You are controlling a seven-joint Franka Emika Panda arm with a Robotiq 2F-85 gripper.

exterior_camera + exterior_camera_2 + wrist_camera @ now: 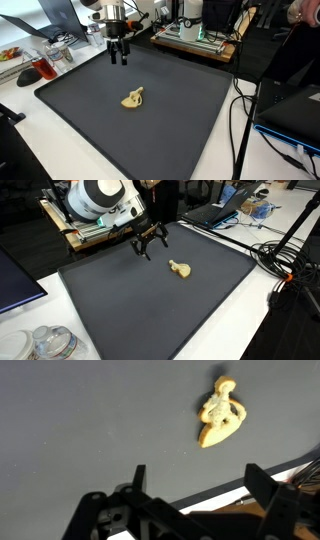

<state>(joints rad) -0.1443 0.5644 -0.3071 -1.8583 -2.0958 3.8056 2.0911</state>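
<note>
White worktop (25, 150) carries everything. On it lies a big dark grey mat (160, 130), under the claw and running well out in front of it; the mat (150, 315) fills most of both exterior views.

Franka arm (100, 200) sits over the mat's edge, its white housing directly above the claw; claw points down.

Clutter is all off the mat:
- laptop (290, 110) well off to one side of the claw
- wooden board (195, 38) of electronics close behind the claw
- black cables (290, 265) on the worktop past the mat's edge, well apart from the claw
- clear plastic tubs (50, 342) on the worktop, well apart from the claw

Claw (120, 52) hangs above the mat near its edge; fingers spread wide, gripping nothing; the claw (148, 246) reads the same in an exterior view. In the wrist view the claw (195, 475) shows both black fingers (138, 478) apart, with bare mat in the gap; the mat's edge and a strip of white worktop lie right beneath it.

Small tan piece of bread (133, 98) lies flat on the mat near its middle, out in front of the claw and well apart from it; the bread (181, 269) is alone on the mat. In the wrist view the bread (219, 412) sits ahead of the claw, offset toward one finger's side; no contact; its crust and crumbly top are plain to see.
</note>
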